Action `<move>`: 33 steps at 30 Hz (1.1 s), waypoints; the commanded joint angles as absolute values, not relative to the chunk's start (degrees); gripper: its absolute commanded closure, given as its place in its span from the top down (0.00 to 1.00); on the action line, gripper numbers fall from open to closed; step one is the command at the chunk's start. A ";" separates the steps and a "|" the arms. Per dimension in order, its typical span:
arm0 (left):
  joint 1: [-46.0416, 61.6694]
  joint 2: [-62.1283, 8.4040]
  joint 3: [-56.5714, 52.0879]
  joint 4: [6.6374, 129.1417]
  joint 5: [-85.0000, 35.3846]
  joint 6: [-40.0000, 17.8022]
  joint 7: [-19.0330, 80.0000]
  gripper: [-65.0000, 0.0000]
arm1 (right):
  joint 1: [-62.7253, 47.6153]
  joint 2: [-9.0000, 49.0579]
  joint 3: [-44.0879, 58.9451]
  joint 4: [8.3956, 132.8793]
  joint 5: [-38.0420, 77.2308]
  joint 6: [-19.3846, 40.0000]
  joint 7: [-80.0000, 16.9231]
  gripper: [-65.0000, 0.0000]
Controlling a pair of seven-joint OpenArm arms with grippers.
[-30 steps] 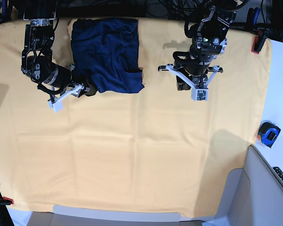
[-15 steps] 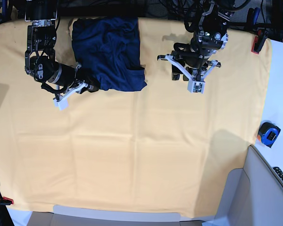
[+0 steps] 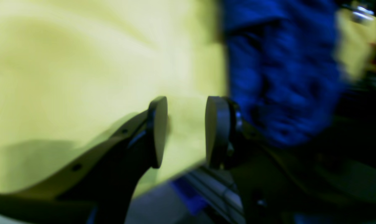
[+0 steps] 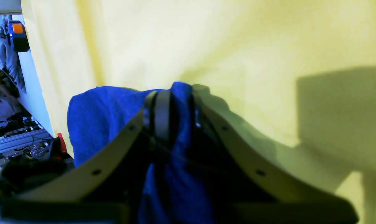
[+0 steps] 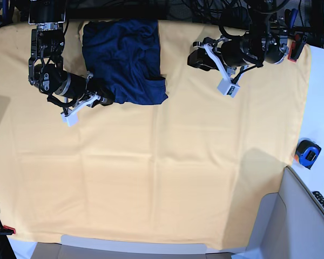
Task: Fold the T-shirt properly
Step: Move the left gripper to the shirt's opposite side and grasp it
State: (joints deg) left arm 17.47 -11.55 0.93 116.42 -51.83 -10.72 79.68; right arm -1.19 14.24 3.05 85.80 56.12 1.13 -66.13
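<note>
The T-shirt (image 5: 124,59) is sitting bunched into a rough rectangle at the far edge of the bench (image 5: 151,178), on top of the yellow-orange cloth (image 5: 167,162), pretty wrinkly on top. The right hand (image 5: 94,100) is down at the shirt's near left corner and it's pinched tight on a fold of the blue fabric, you can see the knit squeezed between the pads in the wrist view. The left hand (image 5: 216,67) is off to the other side, well apart from the shirt, tipped sideways above the cloth with its fingers (image 3: 158,130) partway apart and nothing between them. A blue and orange tape measure (image 5: 308,152) lies just off the cloth's edge.
</note>
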 commanded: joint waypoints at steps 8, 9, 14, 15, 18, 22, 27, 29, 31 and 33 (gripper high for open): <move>17.45 -12.88 5.49 107.12 -59.21 -13.76 80.00 0.42 | -1.89 14.37 2.59 85.41 53.49 0.31 -68.70 0.00; 17.36 -12.88 6.20 106.33 -59.12 -13.93 80.00 0.42 | -1.89 14.37 2.59 85.41 53.49 0.31 -68.70 0.00; 17.45 -13.14 9.89 103.87 -58.86 -14.02 79.52 0.42 | -1.89 14.11 2.59 85.41 53.49 0.31 -68.70 0.00; 17.45 -13.14 10.86 103.78 -58.86 -14.02 79.52 0.42 | -1.89 14.11 2.59 85.41 53.49 0.31 -68.70 0.00; 17.19 -13.14 13.93 103.78 -58.86 -13.58 79.43 0.42 | -1.89 14.20 2.59 85.41 53.49 0.31 -68.62 0.00; 16.57 -13.14 14.99 103.78 -58.86 -13.58 79.52 0.43 | -1.71 14.11 2.59 85.41 53.49 0.22 -68.62 0.00; 14.73 -13.14 16.13 103.69 -58.86 -13.58 80.00 0.51 | -1.63 14.11 2.59 85.41 53.49 0.22 -68.53 0.00; 13.76 -13.14 16.92 103.69 -58.95 -13.67 80.00 0.58 | -1.63 14.11 2.59 85.41 53.41 0.22 -68.53 0.00; 12.70 -13.14 18.33 103.69 -59.12 -13.76 80.00 0.64 | -1.63 14.11 2.59 85.41 53.41 0.22 -68.53 0.00; 11.74 -13.14 19.47 103.69 -59.12 -13.76 80.00 0.67 | -1.63 14.11 2.59 85.41 53.41 0.22 -68.53 0.00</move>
